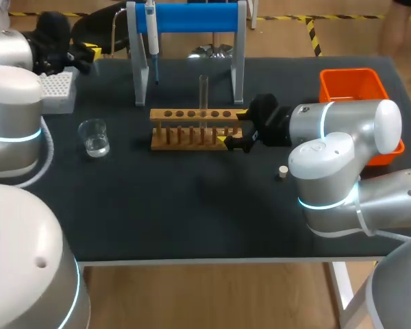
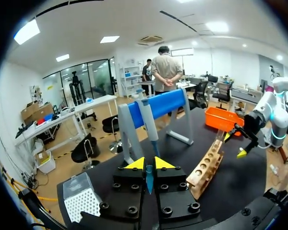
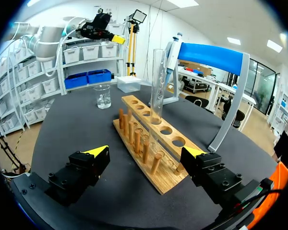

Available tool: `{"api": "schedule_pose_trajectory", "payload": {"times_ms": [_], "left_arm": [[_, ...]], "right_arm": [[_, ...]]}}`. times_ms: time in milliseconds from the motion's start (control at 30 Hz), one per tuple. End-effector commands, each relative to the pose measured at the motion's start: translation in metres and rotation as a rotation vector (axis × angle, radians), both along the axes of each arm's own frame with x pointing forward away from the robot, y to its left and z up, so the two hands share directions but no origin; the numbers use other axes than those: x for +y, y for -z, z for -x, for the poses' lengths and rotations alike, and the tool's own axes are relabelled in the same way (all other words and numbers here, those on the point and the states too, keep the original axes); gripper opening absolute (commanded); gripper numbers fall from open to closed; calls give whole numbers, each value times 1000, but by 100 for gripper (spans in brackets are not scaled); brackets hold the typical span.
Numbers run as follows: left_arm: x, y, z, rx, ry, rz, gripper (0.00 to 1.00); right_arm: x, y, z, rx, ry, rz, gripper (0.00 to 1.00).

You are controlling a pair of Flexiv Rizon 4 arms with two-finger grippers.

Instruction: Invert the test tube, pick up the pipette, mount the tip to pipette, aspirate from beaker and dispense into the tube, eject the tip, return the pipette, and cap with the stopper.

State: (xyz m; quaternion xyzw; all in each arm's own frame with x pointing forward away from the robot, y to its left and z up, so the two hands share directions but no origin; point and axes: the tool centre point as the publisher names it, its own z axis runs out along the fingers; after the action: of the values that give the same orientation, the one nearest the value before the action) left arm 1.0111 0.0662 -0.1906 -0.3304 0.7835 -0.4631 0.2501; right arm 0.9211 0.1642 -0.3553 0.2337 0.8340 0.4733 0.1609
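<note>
At the far left the left hand [image 2: 149, 164] hangs over the counter's [image 1: 192, 205] back corner, its fingers drawn almost together and gripping a pipette tip. Just beside it sits a tip box [image 1: 55, 88], and nearer the front stands a beaker [image 1: 94, 137] with a little clear liquid in it. Behind the middle of the counter a blue-barred stand [image 1: 192, 17] carries the pipette [image 1: 151, 31], which hangs at its left end. In front of the stand is a wooden rack [image 1: 192, 114], and the tube [image 1: 203, 92] stands upright in one of its middle holes. The right hand [image 1: 231, 127] is at the rack's right end, its fingers spread wide to either side of that end and gripping nothing. The stopper [image 1: 283, 171] lies on the counter further right, and an orange bin [image 1: 353, 75] sits at the back right.
</note>
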Motion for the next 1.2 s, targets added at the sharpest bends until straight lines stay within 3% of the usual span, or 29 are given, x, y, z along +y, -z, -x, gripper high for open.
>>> {"api": "schedule_pose_trajectory", "payload": {"times_ms": [33, 300, 533, 700, 800, 1133, 1200], "left_arm": [[4, -5, 2, 33, 34, -3, 0], [-1, -8, 7, 35, 53, 1, 0], [-70, -26, 65, 89, 210, -24, 0], [-122, -22, 104, 157, 324, 1, 0], [-147, -17, 122, 159, 365, 24, 0], [-205, -10, 165, 158, 513, 24, 0], [-212, -10, 170, 138, 526, -8, 0]], "right_arm": [[0, 0, 0, 0, 0, 0, 100], [0, 0, 0, 0, 0, 0, 100], [0, 0, 0, 0, 0, 0, 100], [0, 0, 0, 0, 0, 0, 100], [0, 0, 0, 0, 0, 0, 100], [0, 0, 0, 0, 0, 0, 100], [0, 0, 0, 0, 0, 0, 100]]}}
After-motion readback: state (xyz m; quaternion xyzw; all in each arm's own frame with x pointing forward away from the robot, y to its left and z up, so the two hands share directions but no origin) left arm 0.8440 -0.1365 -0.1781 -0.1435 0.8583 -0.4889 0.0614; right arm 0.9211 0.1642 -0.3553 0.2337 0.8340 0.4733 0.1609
